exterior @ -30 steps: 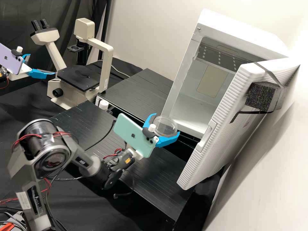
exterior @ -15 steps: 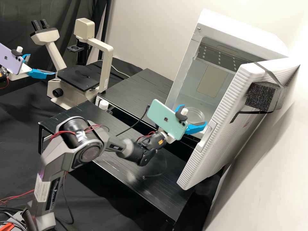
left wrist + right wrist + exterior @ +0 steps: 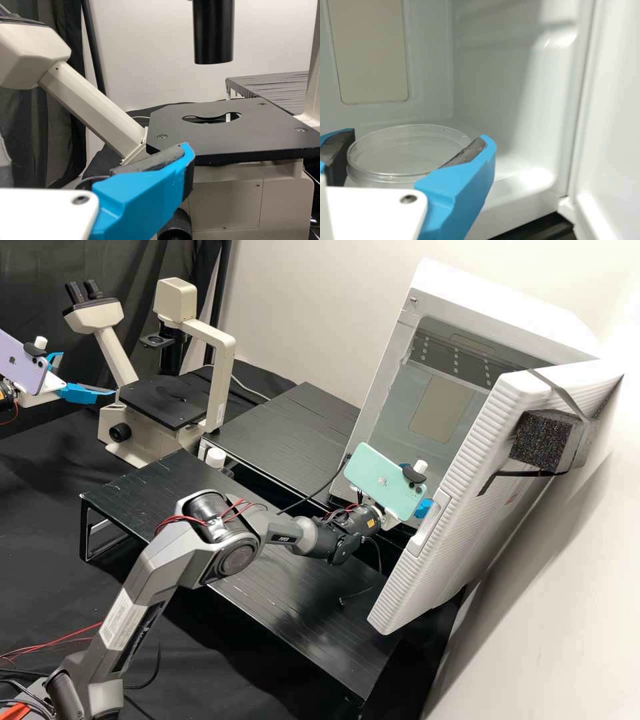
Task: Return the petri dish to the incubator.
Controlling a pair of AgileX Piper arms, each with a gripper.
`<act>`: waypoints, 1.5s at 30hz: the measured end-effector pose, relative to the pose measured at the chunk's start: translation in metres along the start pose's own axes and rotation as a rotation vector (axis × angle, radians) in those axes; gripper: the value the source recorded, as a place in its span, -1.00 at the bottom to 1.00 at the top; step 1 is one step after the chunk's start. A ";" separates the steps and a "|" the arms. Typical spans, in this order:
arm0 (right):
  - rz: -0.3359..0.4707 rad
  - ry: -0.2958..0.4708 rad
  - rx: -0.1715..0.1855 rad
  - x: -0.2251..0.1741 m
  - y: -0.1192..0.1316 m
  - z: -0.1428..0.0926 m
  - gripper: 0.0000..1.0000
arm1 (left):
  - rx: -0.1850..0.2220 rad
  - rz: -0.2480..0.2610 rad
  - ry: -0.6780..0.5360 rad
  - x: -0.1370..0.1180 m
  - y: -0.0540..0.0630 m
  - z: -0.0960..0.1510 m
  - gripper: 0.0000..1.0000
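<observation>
In the high view my right gripper (image 3: 423,509) is at the opening of the white incubator (image 3: 414,287), mostly behind the green phone on its wrist. The right wrist view shows my right gripper (image 3: 419,137) shut on the clear petri dish (image 3: 407,150), one dark pad at either side. The dish looks level, with the incubator's pale inner walls (image 3: 490,80) behind it. Far left in the high view, my left gripper (image 3: 87,375) stands open beside the microscope. The left wrist view shows one blue finger (image 3: 145,195) in front of the microscope stage.
The incubator door (image 3: 460,487) stands open on the right, close to my right gripper. Its dark shelf (image 3: 447,357) is high inside. A beige microscope (image 3: 217,373) stands at the back left. Black slatted platforms (image 3: 153,507) lie beneath and behind the right arm.
My right arm has stretched rightward in the high view, carrying the dish from in front of the incubator to its opening. The left arm has kept still.
</observation>
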 end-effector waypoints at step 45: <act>-0.048 -0.027 -0.057 0.036 -0.037 -0.001 1.00 | 0.000 0.000 0.000 0.000 0.000 0.000 1.00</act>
